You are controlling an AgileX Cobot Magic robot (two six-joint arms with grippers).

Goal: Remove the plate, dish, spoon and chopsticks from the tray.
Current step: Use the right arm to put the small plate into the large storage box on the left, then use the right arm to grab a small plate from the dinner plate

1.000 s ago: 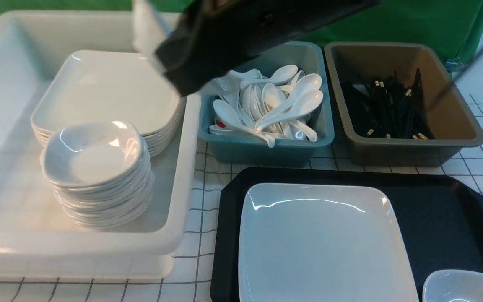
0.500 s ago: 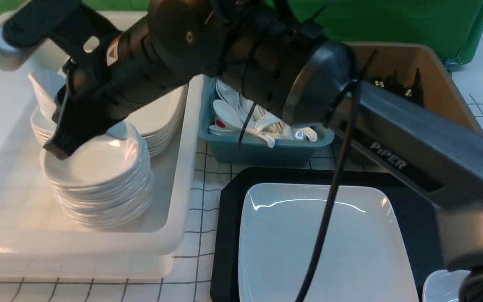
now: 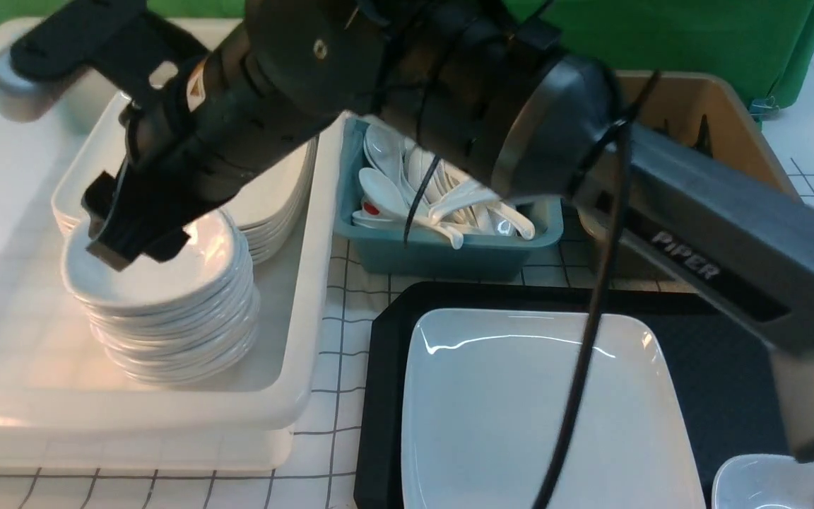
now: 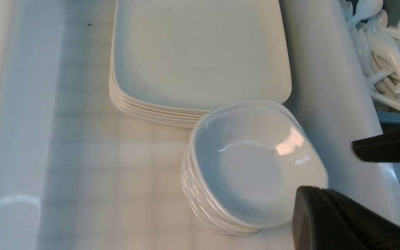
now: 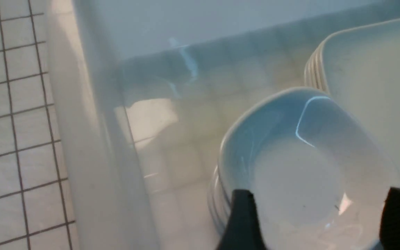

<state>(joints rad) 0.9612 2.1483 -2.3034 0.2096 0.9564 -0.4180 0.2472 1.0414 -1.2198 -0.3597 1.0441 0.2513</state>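
A green backdrop stands behind a bench under a white checked cloth. At the left, inside the white tub (image 3: 294, 396), the right end effector (image 3: 140, 247) hangs over the stack of small dishes (image 3: 174, 332). Its jaws are wide apart and grasp nothing. The dish (image 3: 205, 261) lies flat on top of this stack. Half a second ago it was held tilted above the stack.

The left end effector does not show. Further right stand the blue tub (image 3: 449, 258) of spoons (image 3: 386, 194) and the brown tub (image 3: 739, 120). The plate (image 3: 541, 410) lies on the tray (image 3: 725, 367).

I judge that the dish step is finishing. Next the arm should rise straight up, so it does not drag the dish, and then return for the plate.
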